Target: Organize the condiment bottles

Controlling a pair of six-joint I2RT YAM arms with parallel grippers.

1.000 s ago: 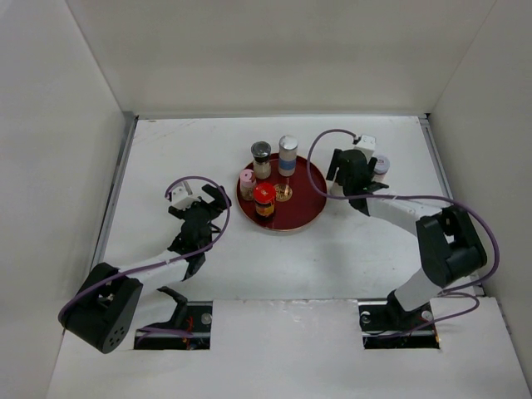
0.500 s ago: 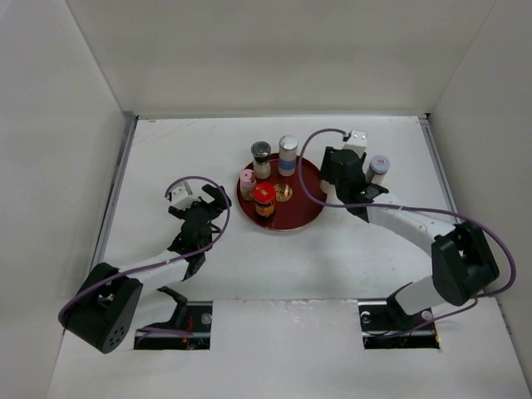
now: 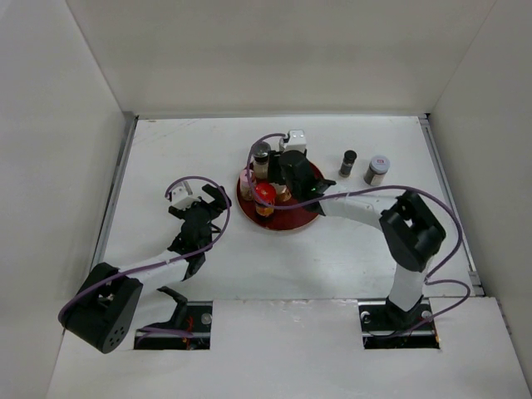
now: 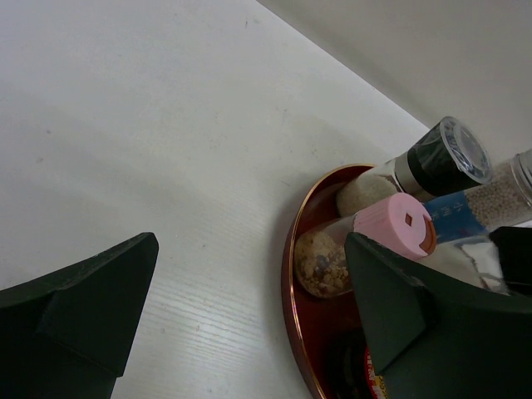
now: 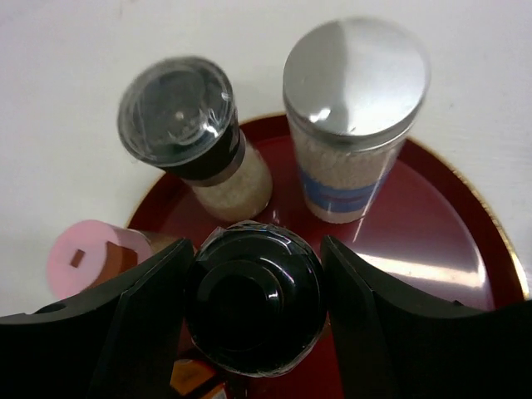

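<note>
Over the red plate (image 3: 301,213), a bit left of the table's (image 3: 332,249) middle, the right gripper (image 5: 254,274) hangs, and its jaws are pinching a black-capped bottle (image 5: 253,303) from both sides. The wrist view looks straight down on that faceted cap with a finger hugging each flank. Can't tell if the bottle's base is resting on the plate or raised off it, the cap hides everything underneath. Just past it toward the far rim stand the dark grey-capped bottle (image 5: 179,108) on the left and the silver-capped jar (image 5: 356,73) with a blue label on the right, both upright, close together but not touching as far as I can see. The pink-capped bottle (image 4: 392,226) sits at the plate's left edge, and the red-capped jar (image 3: 264,193) is on the near-left part of the plate, just beside the arm. So the plate's pretty crowded on its left half. Off the plate to the right, two more stand on the bare table: a dark narrow bottle (image 3: 348,161), and further right a small jar (image 3: 376,169) with a pale lid, near each other but apart. The left gripper (image 3: 204,199) is parked to the left of the plate over the table, jaws spread wide with nothing between them. Its wrist cam just catches the plate's left rim and the pink cap.
</note>
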